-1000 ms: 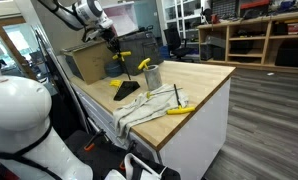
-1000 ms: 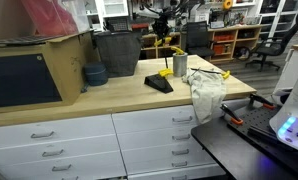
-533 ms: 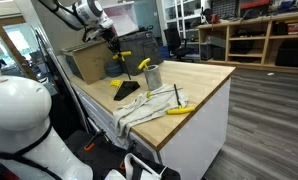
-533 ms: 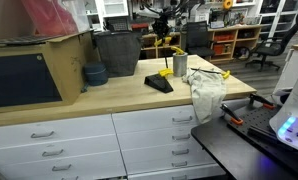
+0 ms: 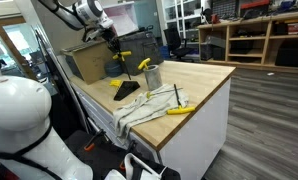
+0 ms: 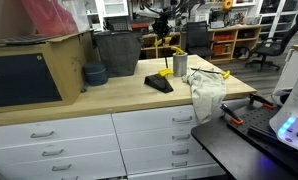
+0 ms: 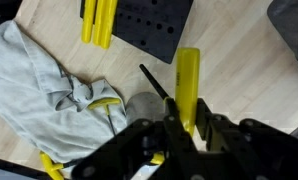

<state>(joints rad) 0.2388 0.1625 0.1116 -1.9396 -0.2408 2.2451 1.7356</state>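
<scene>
Gripper (image 7: 189, 127) grasps a yellow T-handle hex key (image 7: 189, 75), held just above a metal cup (image 7: 142, 106) on the table (image 5: 204, 75). The arm (image 5: 84, 12) reaches over, gripper pointing down.

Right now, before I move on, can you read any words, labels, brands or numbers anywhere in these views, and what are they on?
No text can be read in any view.
The yellow T-handle hex key in the hand, the black block, the grey cloth and the metal cup show no readable lettering.
The cardboard box and the shelves behind are too small and blurred to tell.
</scene>
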